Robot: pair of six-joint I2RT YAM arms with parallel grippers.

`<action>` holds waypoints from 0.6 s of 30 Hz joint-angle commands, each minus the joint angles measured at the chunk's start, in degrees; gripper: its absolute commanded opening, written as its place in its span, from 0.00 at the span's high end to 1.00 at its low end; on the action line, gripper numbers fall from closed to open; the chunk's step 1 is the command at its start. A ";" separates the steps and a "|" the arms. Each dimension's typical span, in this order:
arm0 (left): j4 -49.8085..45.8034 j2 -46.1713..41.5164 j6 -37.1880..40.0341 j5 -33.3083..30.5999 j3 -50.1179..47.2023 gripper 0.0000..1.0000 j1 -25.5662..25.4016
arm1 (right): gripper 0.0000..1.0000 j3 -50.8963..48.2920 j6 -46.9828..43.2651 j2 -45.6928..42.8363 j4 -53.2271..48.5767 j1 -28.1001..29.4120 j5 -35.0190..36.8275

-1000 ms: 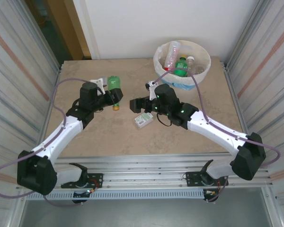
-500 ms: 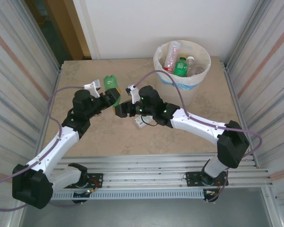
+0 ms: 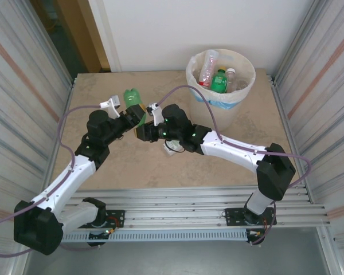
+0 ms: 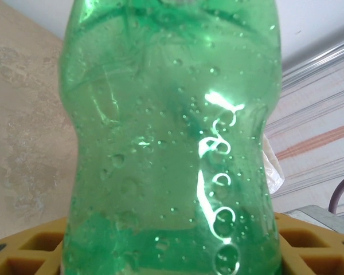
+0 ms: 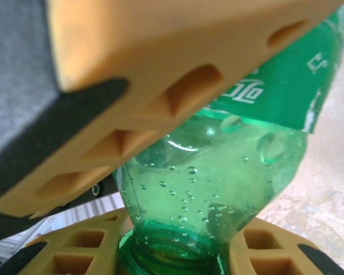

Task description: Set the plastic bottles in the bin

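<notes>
A green bottle (image 3: 133, 101) is held off the table, left of centre. My left gripper (image 3: 135, 118) is shut on its body, and the bottle (image 4: 172, 143) stands between its yellow fingers (image 4: 23, 252). My right gripper (image 3: 142, 133) meets it from the right, with its fingers (image 5: 74, 255) pressed on either side of the bottle's neck (image 5: 178, 246). One of the left gripper's fingers (image 5: 160, 69) crosses above that neck. The cream bin (image 3: 243, 90) stands at the back right and holds several bottles (image 3: 219, 80).
A small white box with a green label (image 3: 171, 148) lies on the table, partly under my right arm. Corrugated metal walls close both sides. Purple cables loop over the arms. The tabletop (image 3: 229, 160) is beige stone.
Both grippers came together near the table's left centre. The right arm swung left to the bottle's neck. The left gripper lifted and tilted the green bottle towards it.
</notes>
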 commanded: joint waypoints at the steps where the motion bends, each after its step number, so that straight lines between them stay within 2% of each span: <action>1: 2.13 -1.12 -0.26 1.60 -0.05 0.64 -0.61 | 0.89 0.92 -1.88 -0.74 -0.11 -0.11 2.09; 2: 2.22 -1.17 -0.10 1.81 0.00 0.58 -0.61 | 0.91 0.86 -1.87 -0.89 -0.46 -0.14 2.57; 6: 0.69 -2.37 2.66 3.87 1.39 0.11 -0.62 | 0.99 0.75 -1.92 -2.45 -3.23 -0.32 6.94; 7: -0.13 -3.02 3.61 4.15 1.99 0.02 -0.62 | 1.00 0.87 -1.91 -3.11 -4.44 -0.42 8.27; 12: -3.13 -8.77 8.78 3.07 2.68 0.01 -1.11 | 1.00 1.66 -2.96 -7.59 -10.39 -1.38 13.40; 18: -5.93 -16.46 14.57 -2.31 0.78 0.01 -1.69 | 1.00 7.67 -5.73 -13.69 -24.38 -1.46 21.38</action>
